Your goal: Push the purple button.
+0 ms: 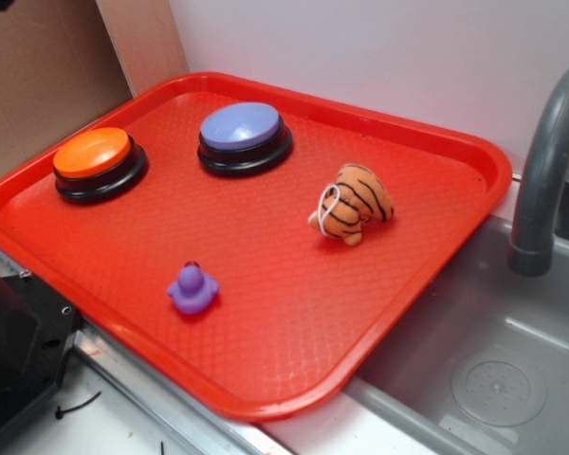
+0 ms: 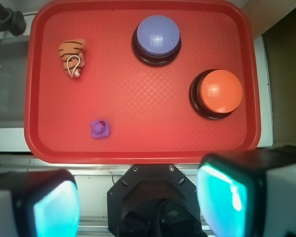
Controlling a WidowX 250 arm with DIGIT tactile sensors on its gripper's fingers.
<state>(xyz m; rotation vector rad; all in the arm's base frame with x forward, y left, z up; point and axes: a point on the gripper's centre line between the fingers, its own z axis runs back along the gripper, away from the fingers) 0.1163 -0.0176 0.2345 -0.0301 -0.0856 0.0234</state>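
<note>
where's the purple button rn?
In the exterior view the purple button sits at the far end of the red tray, right of the orange button and left of the striped toy, apart from both.

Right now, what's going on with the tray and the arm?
Nothing is being handled yet. The gripper hangs open above the tray's near edge, touching nothing. The purple button sits unpressed at the tray's far side beside the orange button. A purple duck and striped tiger toy lie apart.
</note>
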